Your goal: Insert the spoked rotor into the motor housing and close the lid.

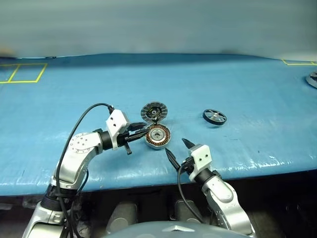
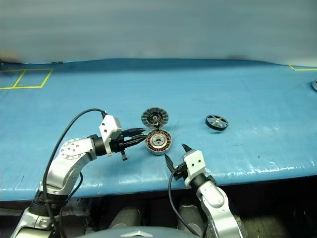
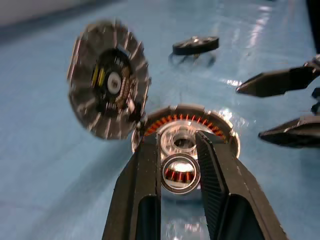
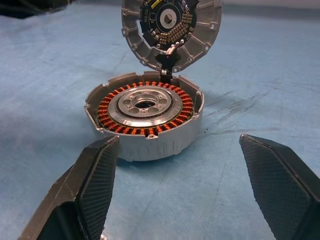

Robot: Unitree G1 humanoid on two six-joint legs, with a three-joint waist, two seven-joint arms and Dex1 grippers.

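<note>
On the left, the left pincer [image 1: 141, 130] is hovering just beside the left edge of the motor can [image 1: 157, 136], pointing across at it. Its jaws are standing narrow and, as far as the blurred wrist view shows, are pinching a small shiny ring [image 3: 180, 173] between the pads, so this arm is not free for the wheel until that piece is put down. It should be laying the ring on bare bench [image 1: 74, 94] to the left, well apart from the can, so that nothing is rolling back into the opening.

In the middle, the motor can is sitting flat near the front edge of the bench, with its copper windings and silver centre showing. The lid [image 1: 154, 111] is standing up on its hinge at the far side, inner face towards the robot. The way in from above is therefore lying open, and the lid should be left alone until the wheel is seated.

Just near-right of the can, the right pincer [image 1: 177, 147] is waiting with its jaws spread wide and nothing in them, aiming at the can's near wall.

Further right and a little farther back, the spoked wheel [image 1: 214, 117] is lying flat, well apart from the can. The right arm looks the better placed for fetching it: taking it by the rim, keeping it level, and lowering it straight over the silver centre.
</note>
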